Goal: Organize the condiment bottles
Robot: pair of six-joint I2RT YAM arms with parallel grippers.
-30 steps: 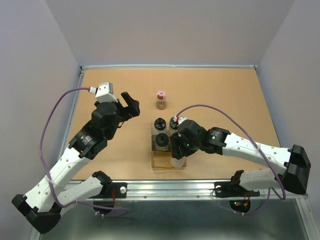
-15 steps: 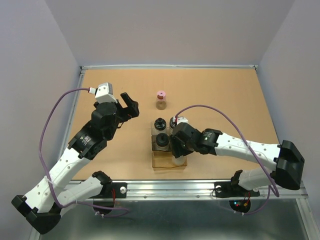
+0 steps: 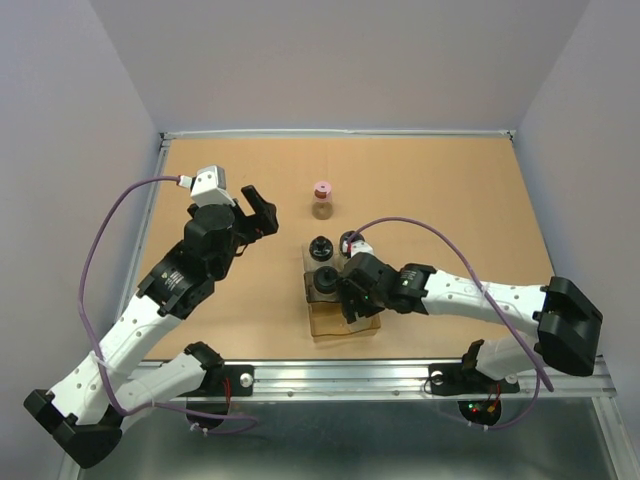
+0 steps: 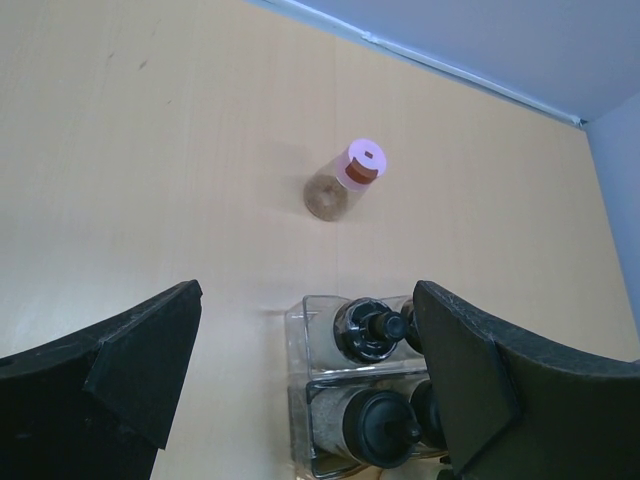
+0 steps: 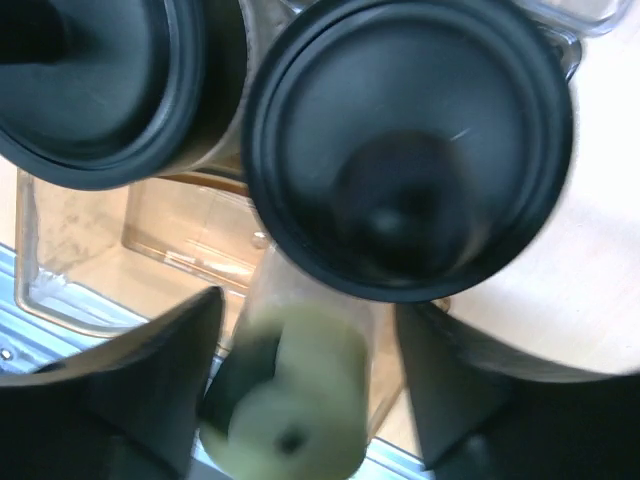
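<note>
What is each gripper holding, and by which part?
The right gripper is releasing the yellow-green-capped bottle into the tray; the left gripper is open and empty.

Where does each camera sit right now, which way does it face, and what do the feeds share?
Top external: above and behind, looking down on the table; left arm and right arm show, bases at bottom.
Left wrist: on the left arm, looking down at the pink-capped bottle and the tray; the open left end effector frames the view.
Right wrist: close over the tray, facing black caps; the right end effector is releasing the yellow-green-capped bottle.
Shared: top and left wrist both show pink-capped bottle and tray.
</note>
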